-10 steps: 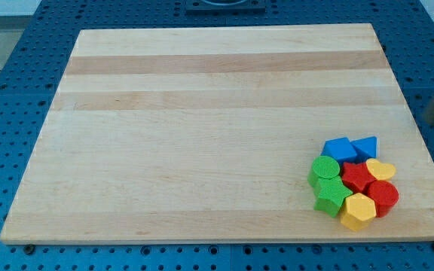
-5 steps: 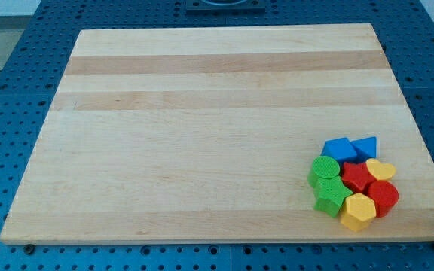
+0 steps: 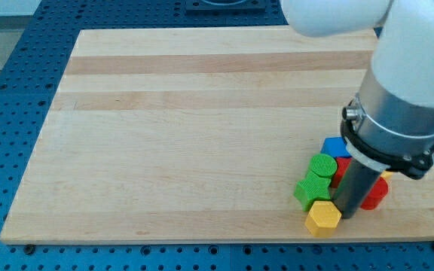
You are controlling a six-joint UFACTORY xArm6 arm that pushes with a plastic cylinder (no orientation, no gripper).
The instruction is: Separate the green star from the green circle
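Near the board's bottom right corner, your tip (image 3: 344,216) has no fingers; it touches the yellow hexagon (image 3: 322,217), just right of the green star (image 3: 308,191).

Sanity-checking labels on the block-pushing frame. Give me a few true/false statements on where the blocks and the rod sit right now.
1. My tip is down inside the block cluster, at the view's right of the yellow hexagon block. True.
2. The green circle block lies at the view's bottom of the green star block. False: the circle is toward the view's top, the star below it.
3. The green star and green circle are far apart. False: they sit against each other.
4. The blue block is at the top of the cluster, partly hidden by the arm. True.
5. The blocks are gathered in the wooden board's upper left corner. False: they are near its lower right corner.
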